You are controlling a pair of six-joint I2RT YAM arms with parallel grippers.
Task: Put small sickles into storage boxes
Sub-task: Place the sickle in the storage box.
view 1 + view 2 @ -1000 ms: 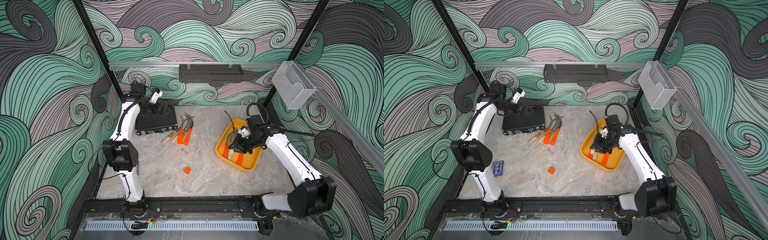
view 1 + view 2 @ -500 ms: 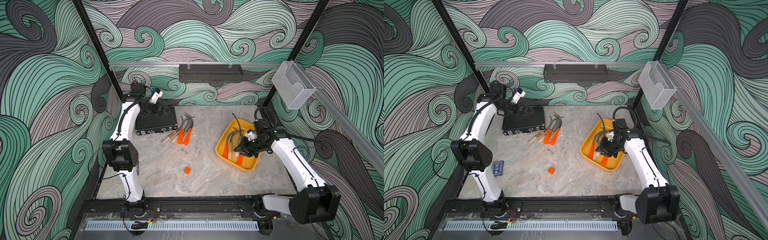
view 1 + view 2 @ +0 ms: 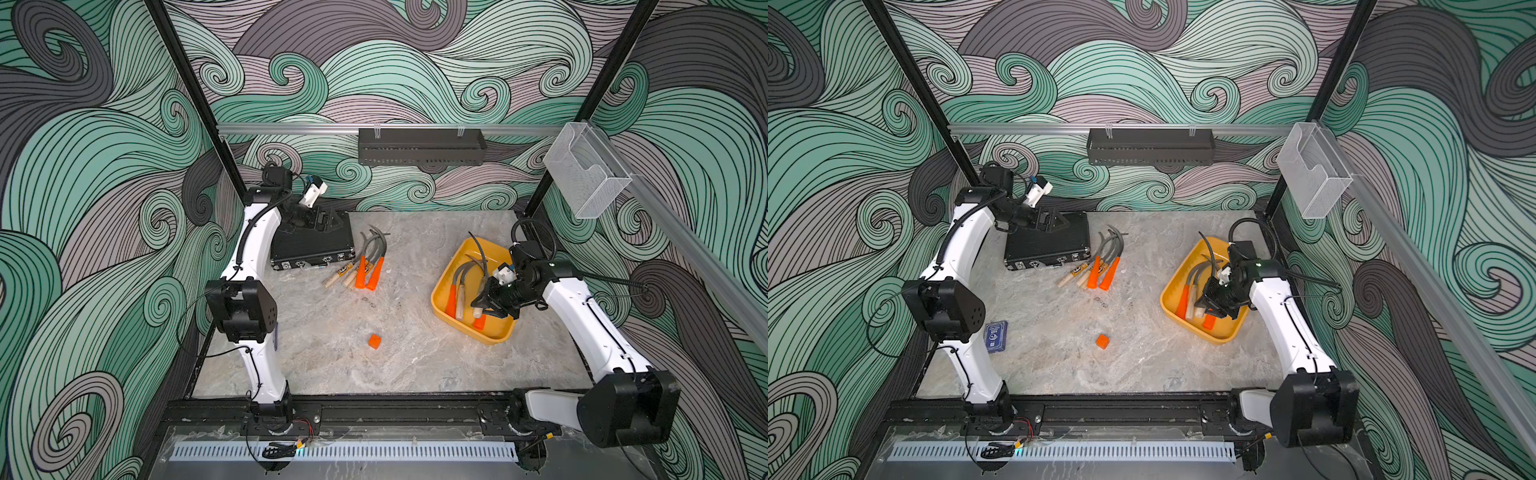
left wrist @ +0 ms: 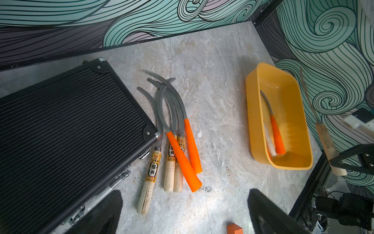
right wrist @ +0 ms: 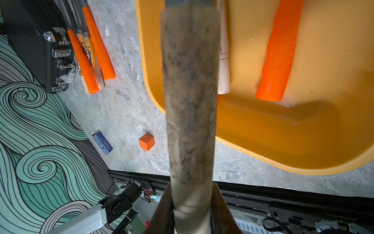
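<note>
My right gripper [image 3: 492, 301] [image 5: 191, 202] is shut on the pale wooden handle of a small sickle [image 5: 190, 101]. It holds that sickle over the yellow storage box [image 3: 494, 332] [image 3: 1219, 332], with the dark blade [image 3: 482, 257] curving up toward the back. An orange-handled sickle [image 5: 279, 56] and a pale-handled one [image 5: 223, 60] lie inside the box. Several more sickles [image 3: 365, 266] [image 4: 176, 141] lie in a bundle on the table beside the black case. My left gripper [image 3: 320, 220] [image 4: 185, 206] hangs open over that case with nothing between its fingers.
The black ribbed case [image 3: 311, 245] sits at the back left. A small orange cube [image 3: 374, 341] lies mid-table toward the front, and a blue card pack [image 3: 995, 336] lies near the left arm. A clear bin [image 3: 586, 170] and a black shelf [image 3: 419, 145] hang on the walls.
My right gripper has carried the wooden-handled sickle a little toward the front over the yellow box. The left arm has stayed where it was.
</note>
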